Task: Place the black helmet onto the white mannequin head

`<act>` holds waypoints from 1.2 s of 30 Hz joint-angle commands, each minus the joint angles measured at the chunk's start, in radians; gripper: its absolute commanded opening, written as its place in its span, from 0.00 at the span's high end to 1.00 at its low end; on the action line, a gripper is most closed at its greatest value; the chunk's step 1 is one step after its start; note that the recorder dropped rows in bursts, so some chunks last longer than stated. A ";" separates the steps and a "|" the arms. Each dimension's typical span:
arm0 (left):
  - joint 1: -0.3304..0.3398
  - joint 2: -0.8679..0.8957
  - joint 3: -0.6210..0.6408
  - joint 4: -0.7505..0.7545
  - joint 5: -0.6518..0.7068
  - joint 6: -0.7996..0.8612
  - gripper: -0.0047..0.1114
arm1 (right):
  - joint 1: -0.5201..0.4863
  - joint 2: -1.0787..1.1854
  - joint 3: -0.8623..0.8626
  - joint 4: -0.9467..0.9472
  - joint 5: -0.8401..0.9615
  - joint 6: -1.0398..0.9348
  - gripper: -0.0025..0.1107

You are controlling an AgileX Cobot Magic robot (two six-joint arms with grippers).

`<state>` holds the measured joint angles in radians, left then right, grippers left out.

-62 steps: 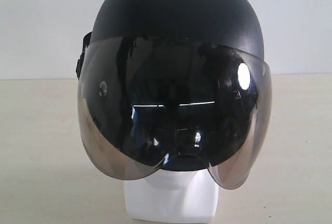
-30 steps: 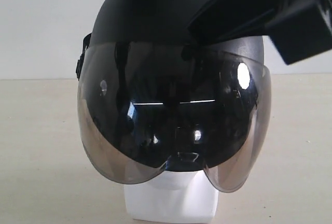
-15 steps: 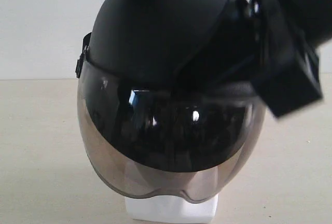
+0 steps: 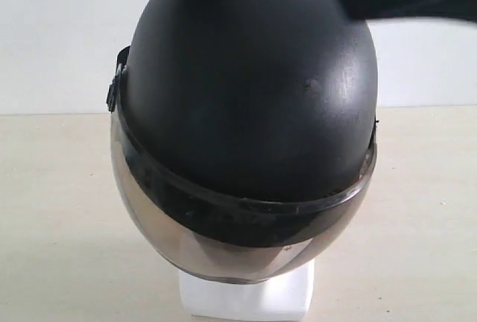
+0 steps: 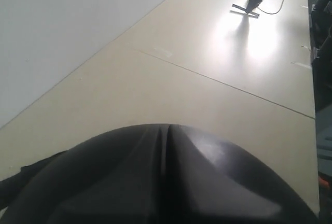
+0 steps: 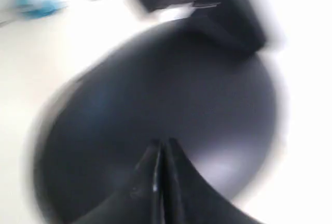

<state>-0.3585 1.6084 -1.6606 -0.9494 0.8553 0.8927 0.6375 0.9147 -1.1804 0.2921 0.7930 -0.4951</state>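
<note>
The round matte helmet has tipped forward, its smoky visor lower over the glossy white head. The left pincer and the right pincer are pressed together.

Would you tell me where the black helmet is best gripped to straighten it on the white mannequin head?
Probably take the black helmet by the strap fitting on its side, approached from the left of the exterior view. The dome is smooth, round and too broad to pinch, and the tinted visor wraps the front over the white mannequin head.
</note>
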 commanded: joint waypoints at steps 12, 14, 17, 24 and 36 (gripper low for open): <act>0.201 -0.213 0.231 0.229 0.119 -0.121 0.92 | -0.001 -0.127 0.317 -1.021 -0.145 1.177 0.98; 0.202 -0.227 0.286 0.224 0.094 -0.108 0.92 | -0.001 -0.069 0.317 -1.017 -0.196 1.177 0.98; 0.202 -0.247 0.375 0.171 0.045 -0.072 0.92 | -0.001 0.030 0.315 -1.006 -0.318 1.177 0.98; 0.202 -0.270 0.462 0.108 0.004 -0.010 0.92 | -0.001 0.116 0.280 -0.951 -0.364 1.164 0.98; 0.250 -0.270 0.535 0.108 -0.006 -0.002 0.92 | -0.001 0.132 0.272 -0.664 -0.452 0.909 0.98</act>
<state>-0.1032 1.3407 -1.1458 -0.8182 0.8203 0.8790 0.6308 1.0328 -0.8988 -0.4539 0.4193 0.4750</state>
